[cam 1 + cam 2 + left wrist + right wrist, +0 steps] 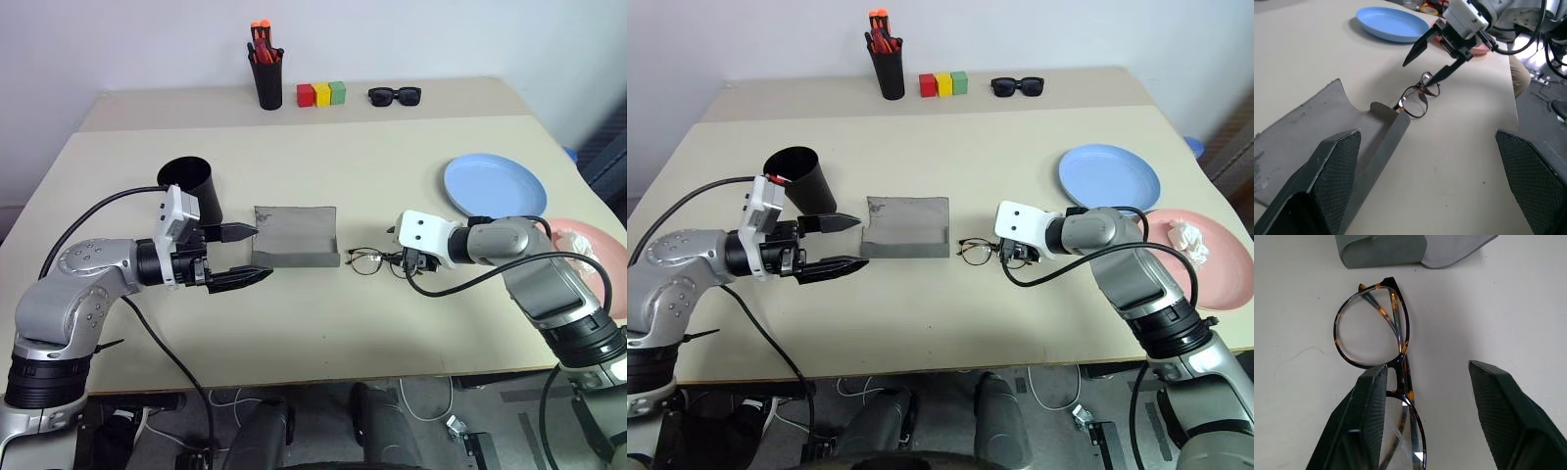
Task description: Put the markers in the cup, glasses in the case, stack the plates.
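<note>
Glasses (1382, 382) under R tool (1430, 396), half-open, one finger over frame | L tool (245, 255) wide open, empty, by case (294, 238)

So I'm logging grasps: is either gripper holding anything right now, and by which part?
Nothing is held. The right gripper stands open over the glasses, one finger at the bridge, not clamped. The left gripper is open beside the case.

I'm looking at a beige table (294, 323) sitting against a plain white wall (411, 39), a seam running across its far side; cables are lying on the grey floor (431, 411) beneath.
</note>
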`<state>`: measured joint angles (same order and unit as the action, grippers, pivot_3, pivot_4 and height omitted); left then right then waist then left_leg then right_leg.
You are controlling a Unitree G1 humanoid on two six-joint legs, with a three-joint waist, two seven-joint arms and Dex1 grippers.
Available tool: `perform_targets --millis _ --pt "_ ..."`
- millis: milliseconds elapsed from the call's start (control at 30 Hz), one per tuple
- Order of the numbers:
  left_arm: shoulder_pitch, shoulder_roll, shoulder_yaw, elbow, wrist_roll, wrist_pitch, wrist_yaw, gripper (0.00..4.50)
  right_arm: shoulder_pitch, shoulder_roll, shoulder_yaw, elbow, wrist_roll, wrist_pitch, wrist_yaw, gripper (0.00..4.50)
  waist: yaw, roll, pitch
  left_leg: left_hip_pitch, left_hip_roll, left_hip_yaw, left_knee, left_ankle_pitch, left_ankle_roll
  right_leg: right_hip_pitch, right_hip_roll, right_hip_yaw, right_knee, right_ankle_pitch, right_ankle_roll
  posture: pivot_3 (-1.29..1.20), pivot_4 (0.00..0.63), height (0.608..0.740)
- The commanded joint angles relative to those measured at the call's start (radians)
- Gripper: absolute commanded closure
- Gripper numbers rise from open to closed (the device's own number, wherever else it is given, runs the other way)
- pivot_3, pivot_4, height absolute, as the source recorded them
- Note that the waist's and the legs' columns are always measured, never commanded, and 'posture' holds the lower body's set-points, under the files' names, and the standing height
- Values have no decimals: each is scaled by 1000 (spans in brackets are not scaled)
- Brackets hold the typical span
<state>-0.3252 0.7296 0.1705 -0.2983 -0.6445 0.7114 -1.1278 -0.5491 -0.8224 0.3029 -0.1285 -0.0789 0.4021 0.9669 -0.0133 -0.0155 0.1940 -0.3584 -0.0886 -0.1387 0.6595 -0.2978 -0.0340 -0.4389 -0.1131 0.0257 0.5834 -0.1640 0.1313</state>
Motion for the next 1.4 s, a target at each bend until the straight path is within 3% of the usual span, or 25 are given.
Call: perform_targets --millis 33,300,400,500,767,1000,1200,1400 --pt "0 14 8 -32 -17 -21 9 0 -7 -10 -3 -10 -23 -16 15 1968 0 0 0 0 0 0 0 0 0 0 0 0 0 0 0 0 150 740" --pt "-1 6 -8 -38 -20 -34 30 0 -17 -9 20 20 -81 -53 26 1968 0 0 0 0 0 0 0 0 0 0 0 0 0 0 0 0 150 740" --pt "0 9 -10 -40 -20 -40 34 0 -21 -3 24 32 -92 -60 34 2860 0 0 0 0 0 0 0 0 0 0 0 0 0 0 0 0 150 740" --pt "0 12 -9 -45 -25 -36 39 0 -24 -1 30 43 -103 -67 38 4425 0 0 0 0 0 0 0 0 0 0 0 0 0 0 0 0 150 740" --pt "19 21 -1 -55 -35 -37 53 0 -49 10 14 67 -116 -92 42 4475 0 0 0 1 0 0 0 0 0 1 0 0 0 0 0 0 150 740" --pt "44 43 56 -70 -89 4 82 0 -153 89 -56 47 -42 -38 23 4475 -7 0 0 0 0 0 0 0 0 0 0 0 0 0 0 0 150 740" --pt "123 82 135 -142 -171 44 98 0 -242 258 -97 -10 56 92 -40 4475 -5 0 0 0 1 0 -2 0 0 -1 0 0 0 0 0 0 150 740" --pt "195 109 192 -156 -191 20 86 0 -343 459 -54 66 44 149 -189 4475 -5 1 0 0 0 -1 -2 0 -1 -2 0 0 0 0 -1 0 150 740"
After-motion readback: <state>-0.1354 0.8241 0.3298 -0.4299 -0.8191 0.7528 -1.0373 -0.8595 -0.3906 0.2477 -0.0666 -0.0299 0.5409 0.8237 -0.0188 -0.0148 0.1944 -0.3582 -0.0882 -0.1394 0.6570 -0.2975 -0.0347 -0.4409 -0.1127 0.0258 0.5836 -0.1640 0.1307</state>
